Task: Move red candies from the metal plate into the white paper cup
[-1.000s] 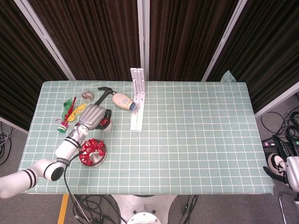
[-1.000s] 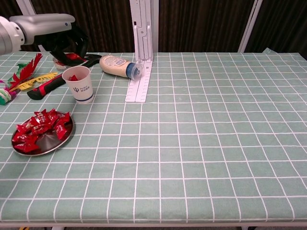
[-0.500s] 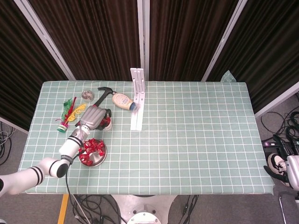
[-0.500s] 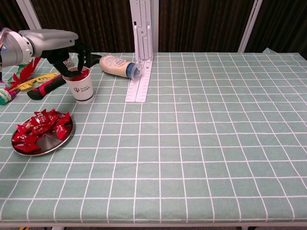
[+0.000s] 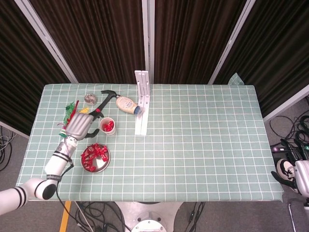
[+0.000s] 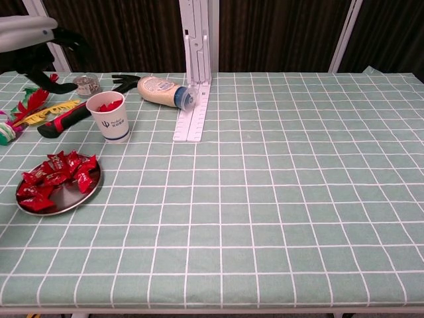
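The red candies (image 6: 56,173) lie heaped on the metal plate (image 6: 61,199) near the front left edge of the tabletop (image 6: 278,199), and a few more show inside the white paper cup (image 6: 112,116), which stands upright just behind the plate. Behind the cup lie a hammer (image 6: 63,118) with a red and black handle, a mayonnaise bottle (image 6: 162,91) on its side, a small clear round tub and a feathered toy (image 6: 23,109); a white upright bracket (image 6: 197,66) stands at the middle back. Everything to the right of the bracket is bare green checked cloth out to the far edge.

The left hand (image 5: 79,125) hovers above the tabletop just left of the cup, over the hammer handle and the toy, its forearm reaching in from the front left corner. Its fingers (image 5: 94,115) are spread apart and hold nothing. The right hand (image 5: 285,172) hangs off the tabletop's right side; I cannot tell how its fingers lie.
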You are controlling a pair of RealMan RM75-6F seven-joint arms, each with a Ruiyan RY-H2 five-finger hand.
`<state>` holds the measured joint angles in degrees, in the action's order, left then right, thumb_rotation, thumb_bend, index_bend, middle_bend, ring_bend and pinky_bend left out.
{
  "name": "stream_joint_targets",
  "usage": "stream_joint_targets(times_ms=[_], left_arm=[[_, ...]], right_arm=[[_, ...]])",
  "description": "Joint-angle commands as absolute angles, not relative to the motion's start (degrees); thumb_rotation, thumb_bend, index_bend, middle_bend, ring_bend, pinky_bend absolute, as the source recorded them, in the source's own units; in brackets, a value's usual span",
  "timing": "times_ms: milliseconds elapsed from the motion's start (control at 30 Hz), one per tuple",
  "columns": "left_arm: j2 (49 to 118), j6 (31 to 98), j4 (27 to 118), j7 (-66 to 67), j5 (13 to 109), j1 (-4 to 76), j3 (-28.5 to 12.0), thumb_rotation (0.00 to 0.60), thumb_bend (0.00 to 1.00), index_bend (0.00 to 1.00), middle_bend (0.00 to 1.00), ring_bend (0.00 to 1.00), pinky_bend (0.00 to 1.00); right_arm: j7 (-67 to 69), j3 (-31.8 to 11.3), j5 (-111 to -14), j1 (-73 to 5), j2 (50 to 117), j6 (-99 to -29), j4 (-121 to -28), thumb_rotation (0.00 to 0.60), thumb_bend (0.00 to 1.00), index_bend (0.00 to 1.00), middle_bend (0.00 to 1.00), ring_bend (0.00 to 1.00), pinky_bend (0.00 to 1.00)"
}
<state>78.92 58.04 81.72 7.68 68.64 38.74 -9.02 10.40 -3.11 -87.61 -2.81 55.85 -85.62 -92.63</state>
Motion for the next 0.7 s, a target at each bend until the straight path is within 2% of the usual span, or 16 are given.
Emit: stream_joint_targets(times_ms=[33, 200, 333, 400, 533, 700], left_arm=[[76.51, 63.07, 84.85, 6.76, 72.42, 34.12, -5.58, 0.600, 0.33, 0.46, 0.52, 0.92, 1.00], [76.28, 64.17, 86.22, 10.33, 73.20, 31.19, -2.13, 0.600, 0.24, 0.54, 0.68, 0.92, 1.00], [77.29, 62.49, 86.87, 11.87, 71.48, 30.37, -1.12, 0.600, 0.20, 0.55, 0.88, 0.94, 1.00], [78.04, 61.56, 86.73, 13.14, 70.75, 30.24, -0.70, 0.600, 0.19, 0.55, 0.94, 0.96, 1.00], [79.78, 59.05, 86.11, 16.00, 68.10, 30.34, -0.19, 0.600, 0.19, 0.55, 0.99, 0.99, 1.00], [82.21, 56.58, 84.35, 17.42, 64.08, 30.43, -0.76, 0.600, 0.19, 0.55, 1.00, 1.00, 1.00]], right_arm=[[10.48, -3.02, -87.94, -2.98, 56.03, -85.49, -92.55, 0.600, 0.09, 0.08, 0.19, 0.04, 0.32], [10.33, -2.91, -88.63, -3.46, 56.32, -85.15, -92.61, 0.600, 0.09, 0.08, 0.19, 0.04, 0.32], [10.06, -2.90, -88.86, -3.60, 56.31, -85.17, -92.85, 0.600, 0.09, 0.08, 0.19, 0.05, 0.33], [9.96, -2.84, -88.89, -3.50, 56.21, -85.34, -92.95, 0.600, 0.09, 0.08, 0.20, 0.06, 0.33], [9.89, -2.78, -88.85, -3.35, 56.07, -85.57, -93.07, 0.600, 0.09, 0.08, 0.20, 0.06, 0.33], [9.88, -2.78, -88.67, -3.34, 55.98, -85.52, -93.11, 0.600, 0.09, 0.08, 0.20, 0.06, 0.33]])
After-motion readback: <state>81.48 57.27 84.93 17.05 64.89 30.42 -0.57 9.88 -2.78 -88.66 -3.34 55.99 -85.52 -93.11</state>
